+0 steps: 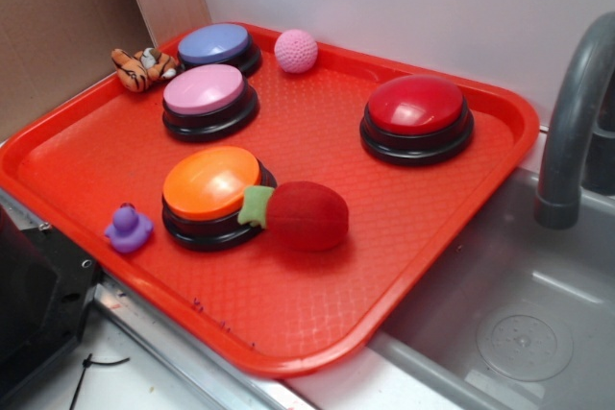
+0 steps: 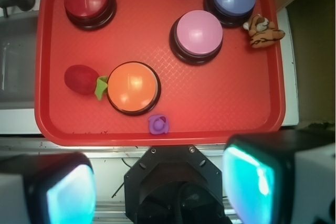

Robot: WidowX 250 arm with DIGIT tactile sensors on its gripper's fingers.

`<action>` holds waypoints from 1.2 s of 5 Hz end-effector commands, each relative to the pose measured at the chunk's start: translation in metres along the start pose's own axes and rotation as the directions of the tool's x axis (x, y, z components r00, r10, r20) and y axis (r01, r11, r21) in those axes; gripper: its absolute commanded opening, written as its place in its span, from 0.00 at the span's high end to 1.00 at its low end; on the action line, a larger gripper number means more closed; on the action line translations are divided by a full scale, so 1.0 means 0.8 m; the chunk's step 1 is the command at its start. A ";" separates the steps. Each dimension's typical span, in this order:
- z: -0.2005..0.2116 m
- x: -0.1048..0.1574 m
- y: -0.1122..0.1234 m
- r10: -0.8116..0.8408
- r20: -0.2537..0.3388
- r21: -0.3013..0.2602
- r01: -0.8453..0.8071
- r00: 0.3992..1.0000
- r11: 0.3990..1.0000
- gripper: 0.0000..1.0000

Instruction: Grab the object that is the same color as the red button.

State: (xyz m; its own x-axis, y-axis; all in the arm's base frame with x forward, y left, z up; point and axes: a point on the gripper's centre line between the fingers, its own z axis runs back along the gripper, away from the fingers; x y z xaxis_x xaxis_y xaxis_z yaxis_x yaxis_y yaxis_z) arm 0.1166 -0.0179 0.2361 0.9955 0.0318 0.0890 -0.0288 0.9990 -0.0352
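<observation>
The gripper (image 2: 160, 192) shows only in the wrist view, where its two broad fingers (image 2: 68, 192) fill the bottom corners, spread wide apart with nothing between them, so the claw is released. It hangs high, looking straight down from beyond the near edge of the red tray (image 2: 273, 124), well apart from everything on it. The exterior view shows none of the arm. The dark-red plush toy (image 1: 307, 215) lies on its side on the tray, its green tuft (image 1: 255, 206) touching the black base of the orange button (image 1: 211, 184); in the exterior view it sits just right of that button, toward the near edge of the tray. The red button (image 1: 416, 108) stands toward the far right of the tray, well apart from the toy. A pink button (image 1: 204, 90) and a blue button (image 1: 213, 44) stand in a row behind the orange one, with a pink knitted ball (image 1: 296, 50) just right of the blue button near the far rim. A small tiger toy (image 1: 142, 68) lies at the far left rim, and a purple rubber duck (image 1: 128, 229) sits just left of the orange button. A grey sink (image 1: 519, 333) with a faucet (image 1: 572, 122) lies to the tray's right.
</observation>
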 end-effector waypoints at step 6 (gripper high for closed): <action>-0.122 0.068 -0.091 -0.853 0.070 0.012 0.855 0.517 0.519 0.00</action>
State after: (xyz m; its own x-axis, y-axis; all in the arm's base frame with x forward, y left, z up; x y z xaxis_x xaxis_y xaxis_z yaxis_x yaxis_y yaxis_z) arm 0.1834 -0.0896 0.1383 0.5354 -0.8358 0.1217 0.8378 0.5438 0.0481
